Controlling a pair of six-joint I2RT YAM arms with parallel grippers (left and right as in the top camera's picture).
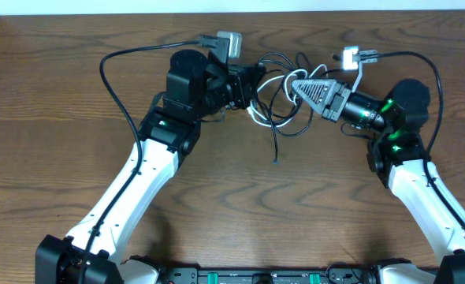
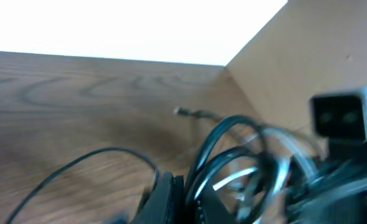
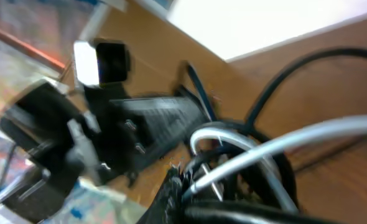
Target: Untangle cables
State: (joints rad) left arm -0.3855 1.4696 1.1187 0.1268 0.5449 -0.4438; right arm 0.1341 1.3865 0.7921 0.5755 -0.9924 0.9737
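The cables (image 1: 284, 104) hang as a tangle of thin black loops with one white cord (image 1: 273, 81) between the two arms above the back middle of the table. One black end (image 1: 276, 150) trails toward the front. My left gripper (image 1: 252, 85) reaches in from the left and is shut on black loops (image 2: 233, 127) that rise from its fingers (image 2: 168, 196). From the right, my right gripper (image 1: 294, 87) is shut on the bundle; the white cord (image 3: 308, 140) and a black one (image 3: 283, 81) run out of its tip (image 3: 183, 180). Both wrist views are blurred.
The wooden table (image 1: 240, 205) ends at a white strip along the back. Thick black arm leads arc out at the left (image 1: 110, 79) and right (image 1: 431, 67). The two grippers stand very close, and the left wrist camera (image 3: 102, 62) fills part of the right wrist view.
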